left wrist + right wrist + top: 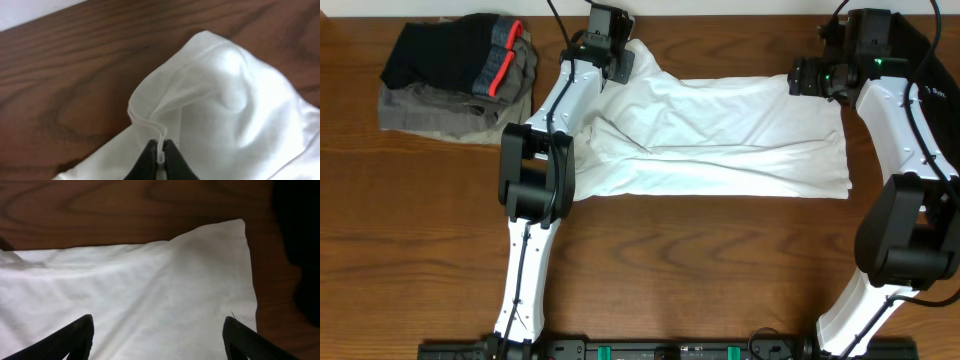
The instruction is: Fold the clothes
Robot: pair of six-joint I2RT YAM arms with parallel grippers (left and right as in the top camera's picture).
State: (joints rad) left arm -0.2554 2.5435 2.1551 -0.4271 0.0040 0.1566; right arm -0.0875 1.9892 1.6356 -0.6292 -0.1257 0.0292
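White T-shirt [720, 135] flat on dark wood table [720, 260], left hand [160, 151] clamped on its edge, right hand [157, 332] apart.

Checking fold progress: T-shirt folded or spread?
Mostly spread: T-shirt lies wide and wrinkled on the table; left claw pinches one edge.

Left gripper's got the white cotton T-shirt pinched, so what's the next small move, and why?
Probably lower the right gripper and close it on the far corner of the white cotton T-shirt. Its jaws stand open above flat cloth, while the left gripper is shut on a hem fold, so both ends could then lift together.
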